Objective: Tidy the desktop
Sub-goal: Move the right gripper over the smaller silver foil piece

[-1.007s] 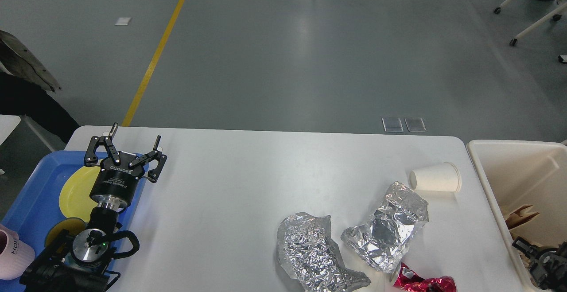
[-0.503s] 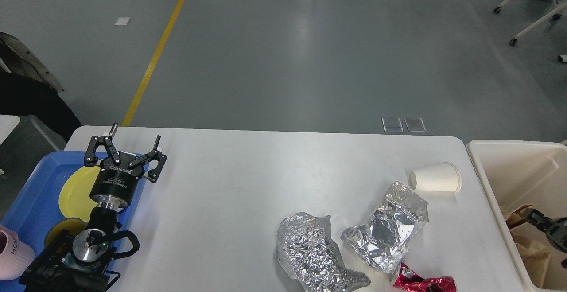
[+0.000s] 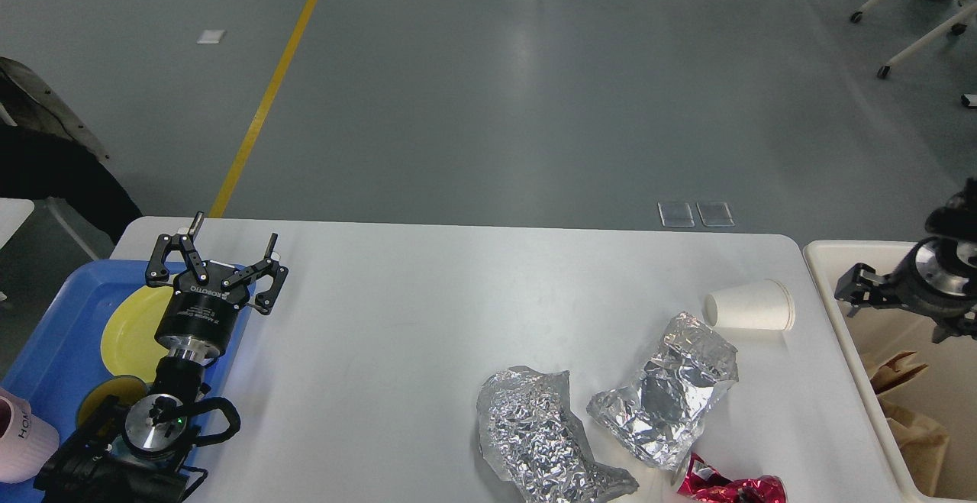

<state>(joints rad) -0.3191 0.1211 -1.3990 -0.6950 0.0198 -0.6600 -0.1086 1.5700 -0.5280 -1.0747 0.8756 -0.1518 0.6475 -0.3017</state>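
- Surface (image 3: 397, 320), white with rounded corners, fills the lower middle of the frame.
- Left claw (image 3: 221, 247), lower left, fingers spread and released, holding nothing, over the edge of a blue tray (image 3: 53, 335) with a yellow plate (image 3: 126, 327).
- Right claw (image 3: 859, 289), right edge, above the cream bin (image 3: 832, 274); cannot tell its state.
- Lower right of surface: paper cup (image 3: 749, 306) on its side, two crumpled foil pieces (image 3: 534, 434) (image 3: 668, 392), red wrapper (image 3: 729, 488).

Tray (image 3: 53, 335): I see blue, holding a yellow plate (image 3: 130, 327).
Bin (image 3: 839, 312): cream, brown paper (image 3: 904, 400) inside.
Floor (image 3: 534, 106): grey, yellow line (image 3: 267, 98).
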